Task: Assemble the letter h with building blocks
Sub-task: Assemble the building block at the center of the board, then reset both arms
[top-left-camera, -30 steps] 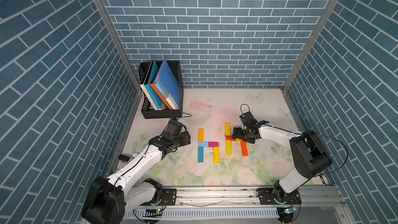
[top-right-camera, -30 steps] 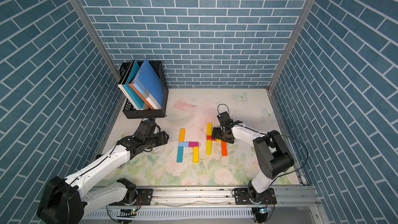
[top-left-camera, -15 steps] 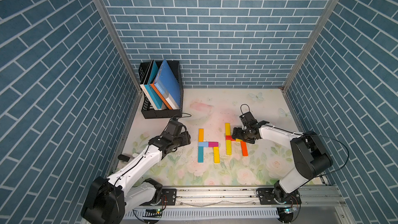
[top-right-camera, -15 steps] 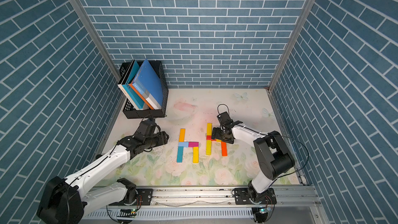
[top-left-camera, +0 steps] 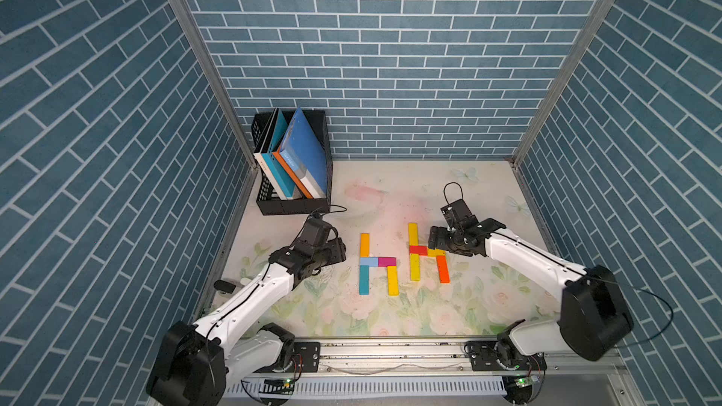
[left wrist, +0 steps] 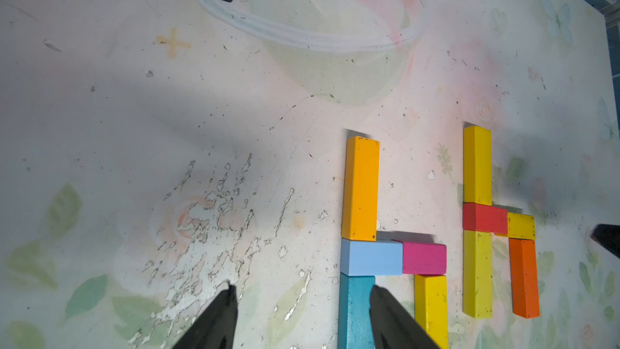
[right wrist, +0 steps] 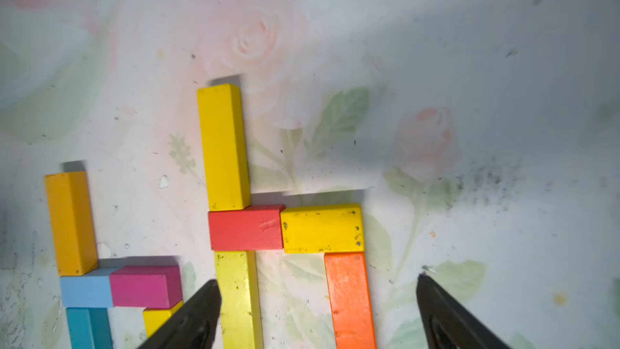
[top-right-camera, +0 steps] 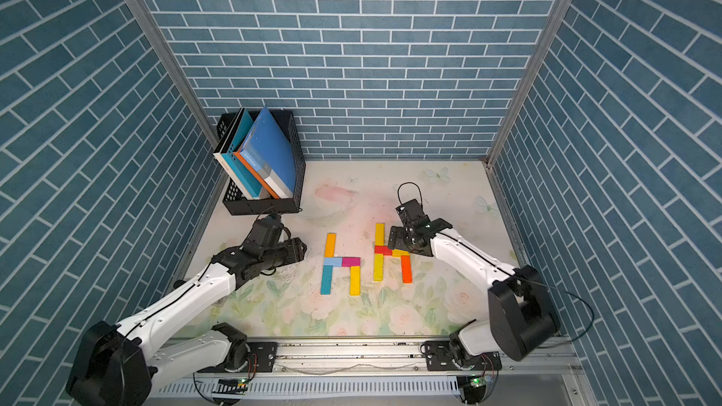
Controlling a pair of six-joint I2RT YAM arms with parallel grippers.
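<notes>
The building blocks lie flat on the floral mat as two letter shapes, seen in both top views. One shape has an orange-yellow bar (top-left-camera: 364,244), a light blue block (left wrist: 370,258), a magenta block (left wrist: 423,259), a teal bar (top-left-camera: 363,281) and a yellow bar (top-left-camera: 392,280). The other has a yellow bar (right wrist: 223,146), a red block (right wrist: 246,228), a short yellow block (right wrist: 322,228), a yellow-green bar (right wrist: 236,297) and an orange bar (right wrist: 349,300). My left gripper (left wrist: 302,292) is open and empty, left of the teal bar. My right gripper (right wrist: 317,280) hangs open and empty over the second shape.
A black file rack (top-left-camera: 293,207) holding blue and orange books (top-left-camera: 304,150) stands at the back left corner. Blue brick walls close in three sides. A metal rail (top-left-camera: 390,351) runs along the front edge.
The left gripper's jaws have widened a little. The right gripper has risen; neither the left arm nor any block has visibly moved.
</notes>
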